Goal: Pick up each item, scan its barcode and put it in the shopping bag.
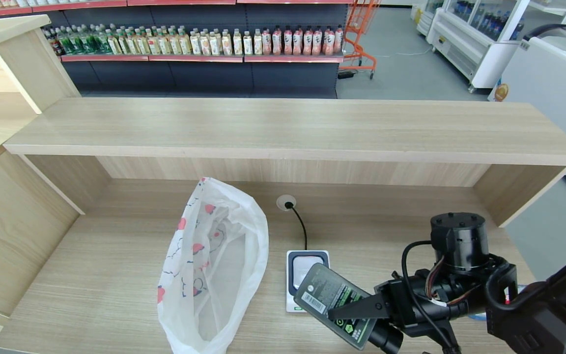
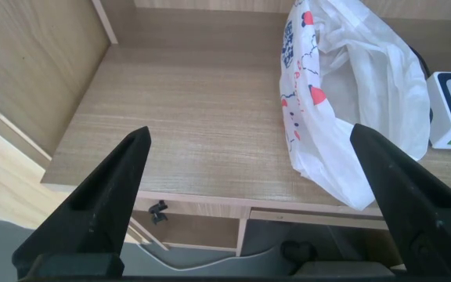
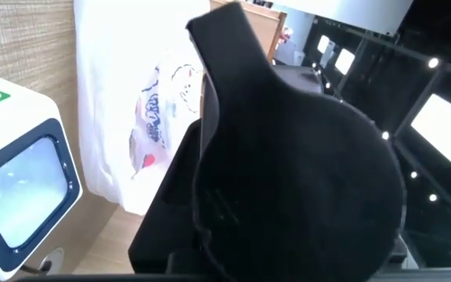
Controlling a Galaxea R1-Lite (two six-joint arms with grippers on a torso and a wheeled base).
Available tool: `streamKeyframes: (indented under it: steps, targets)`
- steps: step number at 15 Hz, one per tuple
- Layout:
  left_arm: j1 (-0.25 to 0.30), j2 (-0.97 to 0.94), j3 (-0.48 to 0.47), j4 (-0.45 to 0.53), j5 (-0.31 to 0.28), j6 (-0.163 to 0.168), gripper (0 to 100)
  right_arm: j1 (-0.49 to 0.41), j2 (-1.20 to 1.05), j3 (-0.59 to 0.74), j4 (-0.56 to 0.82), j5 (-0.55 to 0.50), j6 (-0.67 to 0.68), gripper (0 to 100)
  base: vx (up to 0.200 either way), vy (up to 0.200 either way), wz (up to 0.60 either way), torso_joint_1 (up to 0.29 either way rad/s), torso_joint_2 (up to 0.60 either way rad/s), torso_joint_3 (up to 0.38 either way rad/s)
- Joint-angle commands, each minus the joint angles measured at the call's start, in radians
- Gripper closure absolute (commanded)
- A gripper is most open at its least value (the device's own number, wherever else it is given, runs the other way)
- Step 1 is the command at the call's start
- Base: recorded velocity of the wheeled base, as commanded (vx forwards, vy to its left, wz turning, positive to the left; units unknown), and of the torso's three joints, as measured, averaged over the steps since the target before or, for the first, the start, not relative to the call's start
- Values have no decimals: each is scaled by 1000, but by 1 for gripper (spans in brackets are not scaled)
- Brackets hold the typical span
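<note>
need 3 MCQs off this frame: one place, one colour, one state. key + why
1. Where is the packet?
A on the top ledge
B at the scanner, in the right gripper
C on the far shelves

2. The heart prints on the shopping bag are:
A green
B red
C yellow

3. The left gripper is:
A open, empty
B shut on the packet
C shut on the shopping bag

Key: 1 B, the head view shows the packet clamped over the scanner. 2 B, the hearts are red on white plastic. 3 A, its fingers stand wide apart with nothing held between them.
</note>
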State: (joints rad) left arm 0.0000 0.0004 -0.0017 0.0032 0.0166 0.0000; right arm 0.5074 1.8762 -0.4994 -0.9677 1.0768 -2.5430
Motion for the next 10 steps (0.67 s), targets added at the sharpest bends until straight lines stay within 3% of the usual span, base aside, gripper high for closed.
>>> streamKeyframes:
  steps: [1,7,8,10]
  targets:
    - [0,0,0,0,0,0,0,3,1,-1,-2,2,0,100,0,0,0,0,0,0]
    - [0,0,0,0,0,0,0,3,-20,1,-11,14,13,100,0,0,0,0,0,0]
    - [0,0,0,0,0,0,0,2,-58,-16,-8,12,95,100,0,0,0,0,0,0]
    - [0,0,0,0,0,0,0,13,-143,-91,-14,-3,451,100,0,0,0,0,0,0]
